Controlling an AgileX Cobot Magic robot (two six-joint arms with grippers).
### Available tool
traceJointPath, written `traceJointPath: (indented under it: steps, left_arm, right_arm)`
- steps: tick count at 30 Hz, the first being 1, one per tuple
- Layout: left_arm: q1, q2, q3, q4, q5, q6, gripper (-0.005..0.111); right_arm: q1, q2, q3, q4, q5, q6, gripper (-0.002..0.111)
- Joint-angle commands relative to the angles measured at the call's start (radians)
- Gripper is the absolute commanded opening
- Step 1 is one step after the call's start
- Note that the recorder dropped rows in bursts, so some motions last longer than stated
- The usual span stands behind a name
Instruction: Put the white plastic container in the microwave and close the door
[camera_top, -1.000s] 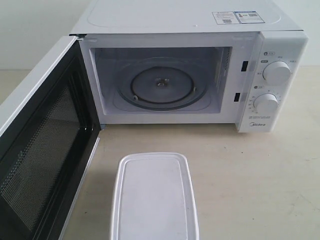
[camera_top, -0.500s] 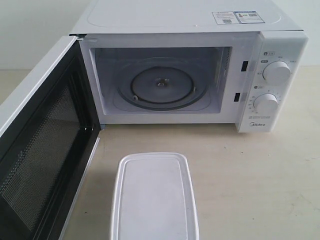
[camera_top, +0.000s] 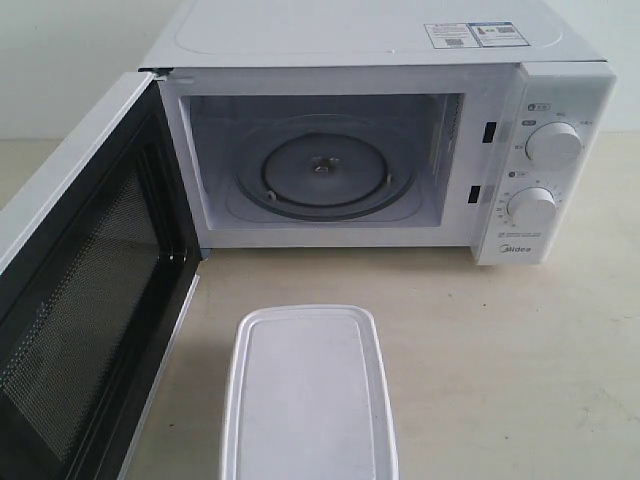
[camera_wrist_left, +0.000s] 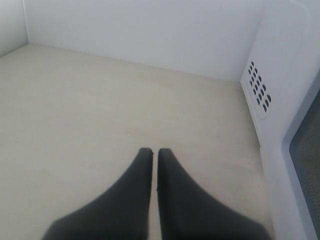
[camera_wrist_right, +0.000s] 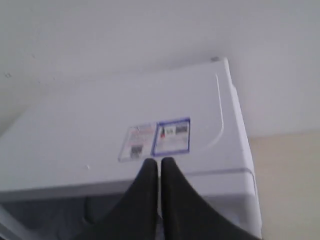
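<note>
White plastic container (camera_top: 308, 395) — one; microwave (camera_top: 380, 40) — one, open; left gripper (camera_wrist_left: 151, 152), right gripper (camera_wrist_right: 160, 161) both closed, empty.

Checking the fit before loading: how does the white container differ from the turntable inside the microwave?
The white plastic container is rectangular with rounded corners; the turntable is round. The container is milky white, the turntable clear glass. The container sits on the table outside the microwave, the turntable inside it. Both lie flat.

Beige table (camera_top: 500, 360) bearing microwave (camera_top: 350, 40) and white container (camera_top: 308, 395)
</note>
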Motion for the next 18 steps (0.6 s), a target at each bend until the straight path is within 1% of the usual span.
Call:
traceJointPath:
  steps: [1, 5, 9, 13, 18]
  left_arm:
    - [-0.005, -0.003, 0.004, -0.008, -0.002, 0.007, 0.004]
    - [-0.005, -0.003, 0.004, -0.008, -0.002, 0.007, 0.004]
    - [-0.005, -0.003, 0.004, -0.008, -0.002, 0.007, 0.004]
    - [-0.005, -0.003, 0.004, -0.008, -0.002, 0.007, 0.004]
    - [-0.005, -0.003, 0.004, -0.008, -0.002, 0.007, 0.004]
  right_arm:
    - [0.015, 0.022, 0.121, -0.001, 0.024, -0.030, 0.000]
    - [0.099, 0.028, 0.234, 0.044, 0.002, -0.092, 0.000]
    - [0.200, 0.057, 0.322, 0.091, -0.089, -0.067, 0.000]
    - [0.302, 0.116, 0.408, 0.054, -0.164, 0.106, 0.000]
    - [0.411, 0.191, 0.450, -0.034, -0.207, 0.332, 0.000]
